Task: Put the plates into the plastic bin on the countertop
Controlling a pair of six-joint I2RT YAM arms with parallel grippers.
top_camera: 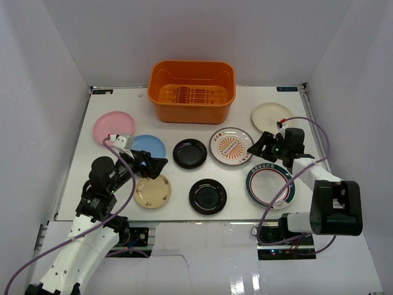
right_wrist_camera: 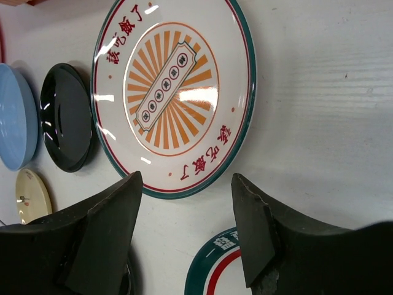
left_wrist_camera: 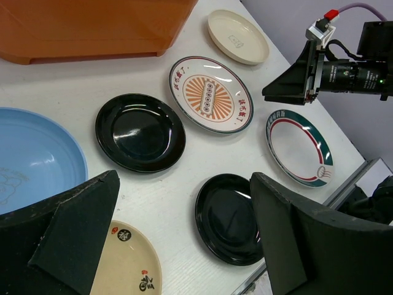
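Inside the plastic bin (top_camera: pixel 190 114) is no plate yet; all eight plates (top_camera: pixel 231 145) lie before it on the countertop (top_camera: pixel 123 104). Left gripper (top_camera: pixel 156 167) and right gripper (top_camera: pixel 259 149) gape wide, empty.

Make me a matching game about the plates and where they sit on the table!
Things:
1. pink plate
2. cream plate
3. sunburst plate
4. tan plate

Places:
A. at the back, to the right of the orange bin
B. front left, closer to the arms than the blue plate
C. farthest to the left of all
D. in the middle, just right of a black plate

Pairs: 1-C, 2-A, 3-D, 4-B
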